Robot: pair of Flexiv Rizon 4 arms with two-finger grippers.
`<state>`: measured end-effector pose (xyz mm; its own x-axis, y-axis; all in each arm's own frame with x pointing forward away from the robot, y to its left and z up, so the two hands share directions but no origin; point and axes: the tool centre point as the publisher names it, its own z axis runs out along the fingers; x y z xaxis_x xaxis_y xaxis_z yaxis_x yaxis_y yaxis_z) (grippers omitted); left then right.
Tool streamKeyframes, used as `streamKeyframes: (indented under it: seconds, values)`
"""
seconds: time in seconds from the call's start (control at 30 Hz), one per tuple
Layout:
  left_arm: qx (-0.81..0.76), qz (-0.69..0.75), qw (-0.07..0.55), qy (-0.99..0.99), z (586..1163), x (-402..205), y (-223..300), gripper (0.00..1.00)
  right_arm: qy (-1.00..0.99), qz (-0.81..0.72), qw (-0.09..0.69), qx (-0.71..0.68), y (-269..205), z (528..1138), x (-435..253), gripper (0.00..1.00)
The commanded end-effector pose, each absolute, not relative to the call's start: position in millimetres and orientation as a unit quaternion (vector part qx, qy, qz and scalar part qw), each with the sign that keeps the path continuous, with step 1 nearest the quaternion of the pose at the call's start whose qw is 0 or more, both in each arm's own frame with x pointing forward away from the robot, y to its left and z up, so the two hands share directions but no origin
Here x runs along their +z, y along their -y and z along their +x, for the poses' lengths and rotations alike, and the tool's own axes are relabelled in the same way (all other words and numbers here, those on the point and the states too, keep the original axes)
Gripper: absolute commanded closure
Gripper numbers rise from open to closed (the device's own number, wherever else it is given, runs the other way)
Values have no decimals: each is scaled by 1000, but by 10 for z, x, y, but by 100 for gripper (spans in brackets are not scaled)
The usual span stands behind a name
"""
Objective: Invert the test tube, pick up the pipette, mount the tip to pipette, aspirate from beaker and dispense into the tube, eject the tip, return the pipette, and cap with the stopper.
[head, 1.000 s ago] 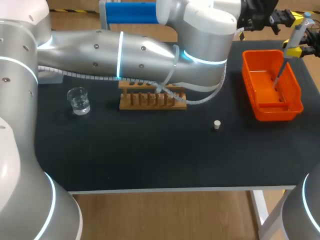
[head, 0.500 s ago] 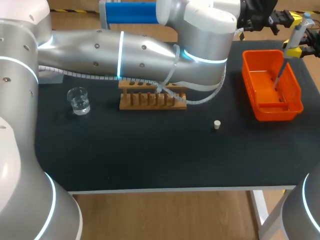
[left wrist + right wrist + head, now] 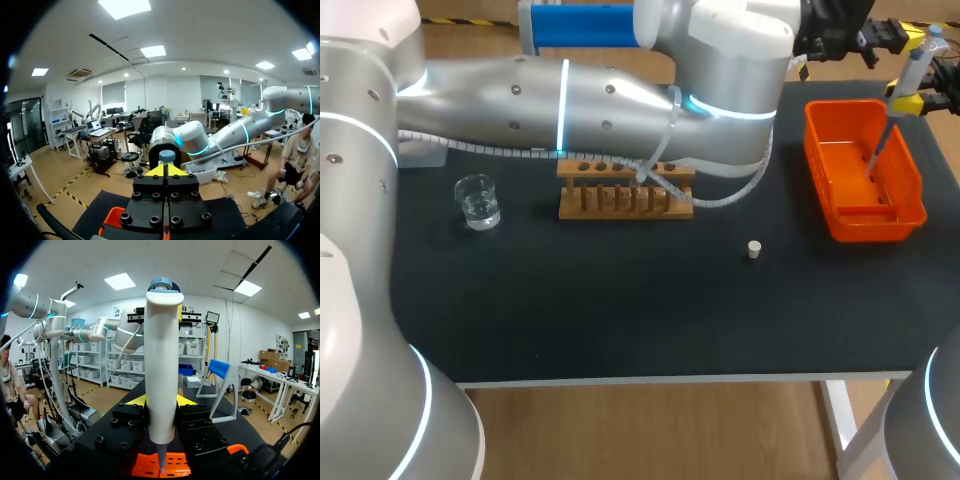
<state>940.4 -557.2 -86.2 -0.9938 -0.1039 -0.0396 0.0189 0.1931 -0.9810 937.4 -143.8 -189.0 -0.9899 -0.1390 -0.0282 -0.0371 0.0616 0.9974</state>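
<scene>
Head view: almost no change over the last second. Only the left arm (image 3: 570,105) has lifted a touch at its elbow, across the upper middle of the frame. The pipette (image 3: 910,75) has not moved in the upper right corner, upright in the right gripper (image 3: 912,100), with its thin lower end dipping into the orange bin (image 3: 910,215). The left gripper (image 3: 885,40) sits at the top right, just beside the pipette's head. My guess is the tip-eject step, not visibly done. On the black table (image 3: 620,310), the beaker (image 3: 477,200) is at left, the rack (image 3: 625,195) is at centre and partly under the left arm, and the stopper (image 3: 754,249) lies alone right of centre. I can't pick out the tube. The left arm crowds the space over the rack.

Left wrist view: the yellow tips are pressed together, and the pipette's blue cap is just ahead of them.

Right wrist view: the fingers are clamped on the pipette body from both sides, nose down over the bin. I can't tell whether a tip is mounted.
</scene>
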Motion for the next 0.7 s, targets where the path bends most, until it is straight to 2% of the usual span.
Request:
streamKeyframes:
  seconds: [0.03,0.7]
  values:
    - [-693,-25,53,-718,9417,-936,5633,100,727,63,40,-682,1459,9398,-1881,100]
    - [-692,-33,52,-719,9372,-1108,5594,100,727,63,40,-682,1459,9398,-1881,100]
